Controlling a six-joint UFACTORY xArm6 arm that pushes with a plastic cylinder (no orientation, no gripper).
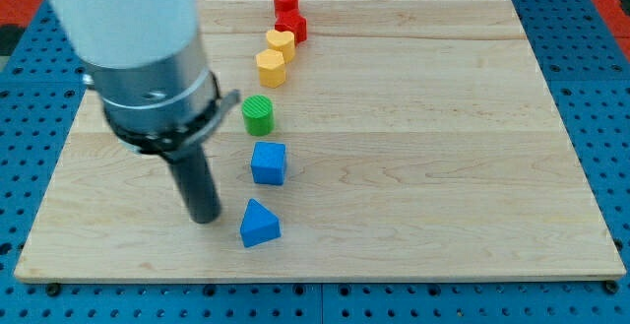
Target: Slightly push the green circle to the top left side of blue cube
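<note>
The small green plastic circle (258,114), up and right of the tip (205,218), which grips nothing, looks light and should slide easily if nudged low on its right side.

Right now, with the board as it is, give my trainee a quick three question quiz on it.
1. True or false: the green circle sits toward the view's top from the blue cube.
2. How many blue blocks are on the board? A) one B) two C) three
3. Fill in: my tip is to the view's ____ of the blue triangular block.

Key: 1 true; 2 B; 3 left.
</note>
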